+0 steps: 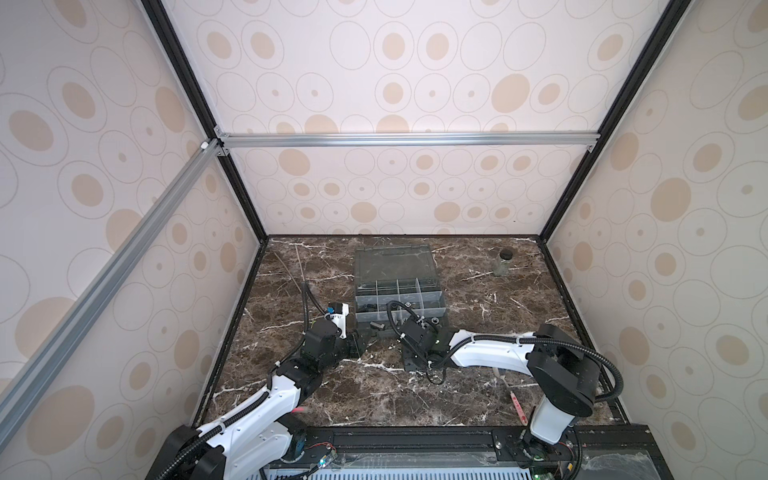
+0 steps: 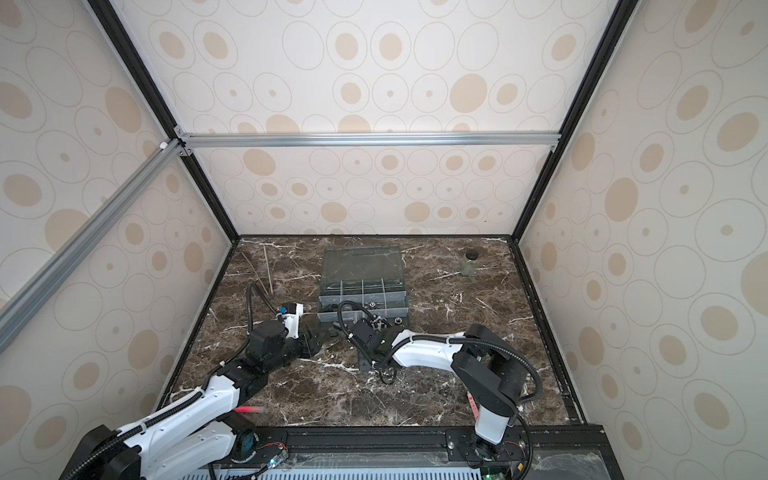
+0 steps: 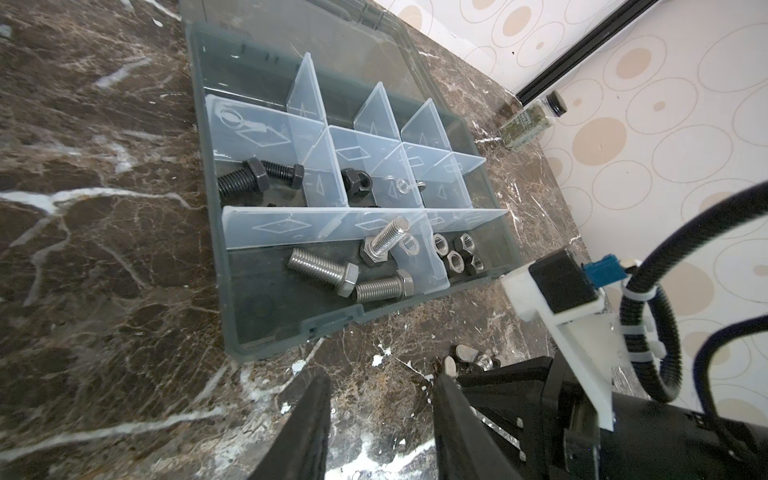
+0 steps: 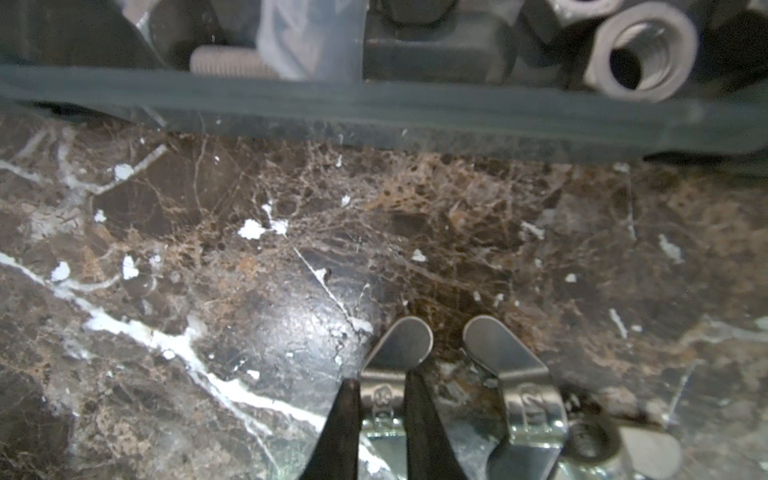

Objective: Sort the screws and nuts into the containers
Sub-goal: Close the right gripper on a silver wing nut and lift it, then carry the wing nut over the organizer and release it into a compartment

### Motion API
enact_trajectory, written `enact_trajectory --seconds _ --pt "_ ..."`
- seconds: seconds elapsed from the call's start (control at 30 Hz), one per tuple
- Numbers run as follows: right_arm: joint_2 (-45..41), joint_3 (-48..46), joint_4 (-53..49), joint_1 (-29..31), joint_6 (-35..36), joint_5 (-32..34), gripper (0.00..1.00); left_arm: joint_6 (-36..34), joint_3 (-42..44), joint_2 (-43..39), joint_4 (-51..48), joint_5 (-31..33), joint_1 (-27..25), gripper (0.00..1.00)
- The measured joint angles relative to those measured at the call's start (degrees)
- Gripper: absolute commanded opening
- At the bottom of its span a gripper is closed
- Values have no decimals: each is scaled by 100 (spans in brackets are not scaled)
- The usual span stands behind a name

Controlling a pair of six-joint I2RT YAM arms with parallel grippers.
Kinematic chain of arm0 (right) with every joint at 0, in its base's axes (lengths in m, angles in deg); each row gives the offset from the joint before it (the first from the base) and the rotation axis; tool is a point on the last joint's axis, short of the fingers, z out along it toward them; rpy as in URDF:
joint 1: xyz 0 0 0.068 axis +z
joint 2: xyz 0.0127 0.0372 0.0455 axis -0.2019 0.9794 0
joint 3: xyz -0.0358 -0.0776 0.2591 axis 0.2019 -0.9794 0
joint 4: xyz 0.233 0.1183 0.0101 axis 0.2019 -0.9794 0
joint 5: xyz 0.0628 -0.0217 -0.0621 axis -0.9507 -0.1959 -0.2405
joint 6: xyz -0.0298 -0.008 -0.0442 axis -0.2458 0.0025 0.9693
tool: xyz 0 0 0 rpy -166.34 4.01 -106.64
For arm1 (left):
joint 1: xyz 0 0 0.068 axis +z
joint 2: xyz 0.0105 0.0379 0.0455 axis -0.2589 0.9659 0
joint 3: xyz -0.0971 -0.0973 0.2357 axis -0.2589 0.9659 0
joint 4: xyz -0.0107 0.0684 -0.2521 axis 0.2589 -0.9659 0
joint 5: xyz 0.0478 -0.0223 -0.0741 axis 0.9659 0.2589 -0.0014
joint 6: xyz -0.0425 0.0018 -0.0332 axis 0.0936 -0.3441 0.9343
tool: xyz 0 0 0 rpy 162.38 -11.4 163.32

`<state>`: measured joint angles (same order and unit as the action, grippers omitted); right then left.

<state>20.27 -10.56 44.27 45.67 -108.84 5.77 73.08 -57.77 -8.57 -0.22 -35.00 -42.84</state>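
Observation:
The grey organizer box lies open mid-table, and its compartments are the containers. In the left wrist view black screws share one compartment. A black nut and a silver nut sit in the two beside it. Silver screws fill the front compartment, with several nuts past a divider. My left gripper is open over bare marble in front of the box. My right gripper is shut on one wing of a shiny winged nut lying on the marble by the box's front wall.
A glass jar with a black lid stands at the back right. Thin wooden sticks lie at the back left. A pink-tipped object lies near the right arm's base. The box's clear lid is folded back. Patterned walls close in the table.

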Motion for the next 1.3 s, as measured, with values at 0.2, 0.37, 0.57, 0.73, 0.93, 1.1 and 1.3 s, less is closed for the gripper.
enact_trajectory --seconds 0.2,0.37,0.57,0.73,0.93,1.1,1.3 --pt "-59 297 -352 -2 289 254 14 -2 35 -133 -33 2 15 42" --pt "-282 1056 -564 -203 914 442 15 0 96 -286 -44 2 20 42" --pt "-221 1991 -531 -944 1604 492 15 26 223 -507 -74 -2 20 42" --pt "278 2520 -400 -1425 1864 422 15 70 238 -675 -90 -22 22 42" --pt "1043 2684 -417 -1646 1921 192 24 109 254 -809 -168 -55 33 42" --pt "1338 2859 -544 -1652 1923 66 36 129 267 -859 -210 -76 44 42" --pt "1257 2949 -568 -1657 1954 28 39 131 271 -828 -205 -127 46 43"
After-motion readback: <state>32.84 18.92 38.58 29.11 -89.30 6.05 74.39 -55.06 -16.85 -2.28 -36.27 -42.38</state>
